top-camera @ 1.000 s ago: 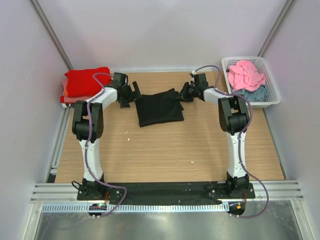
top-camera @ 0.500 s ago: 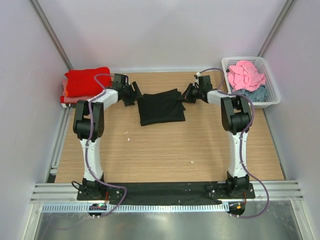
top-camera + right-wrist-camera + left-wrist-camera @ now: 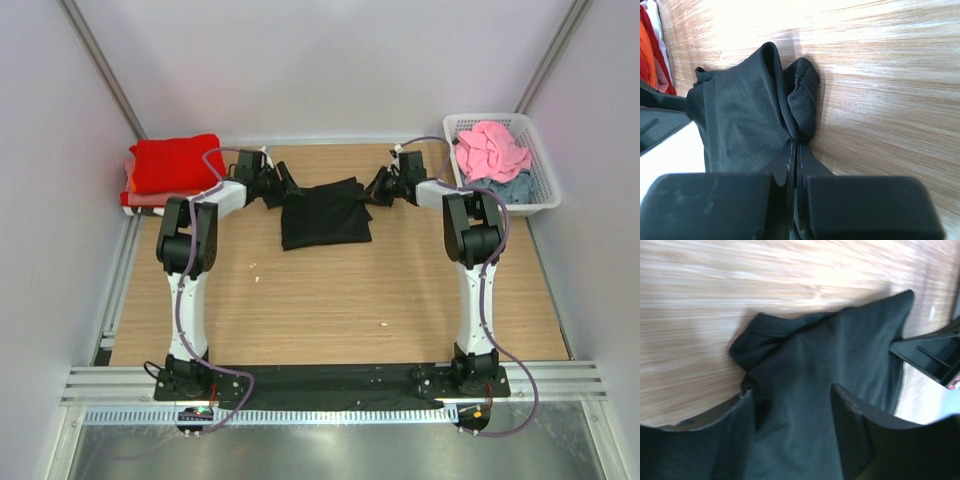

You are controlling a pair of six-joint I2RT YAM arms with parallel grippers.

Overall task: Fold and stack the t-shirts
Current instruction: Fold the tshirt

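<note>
Fabric of the black t-shirt sits pinched in right tool.

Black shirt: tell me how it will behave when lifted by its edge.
Probably floppy: the black shirt bunches into soft folds where the right gripper pinches it. Likely light: it lies thin on the table, so it should drape.

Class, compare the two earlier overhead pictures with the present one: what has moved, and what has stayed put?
The left pincer slid right onto the left edge of the black t-shirt, jaws open. That edge shifted slightly right. The right pincer, shut on its right corner, barely moved. The red shirt stack and basket are unchanged.
</note>
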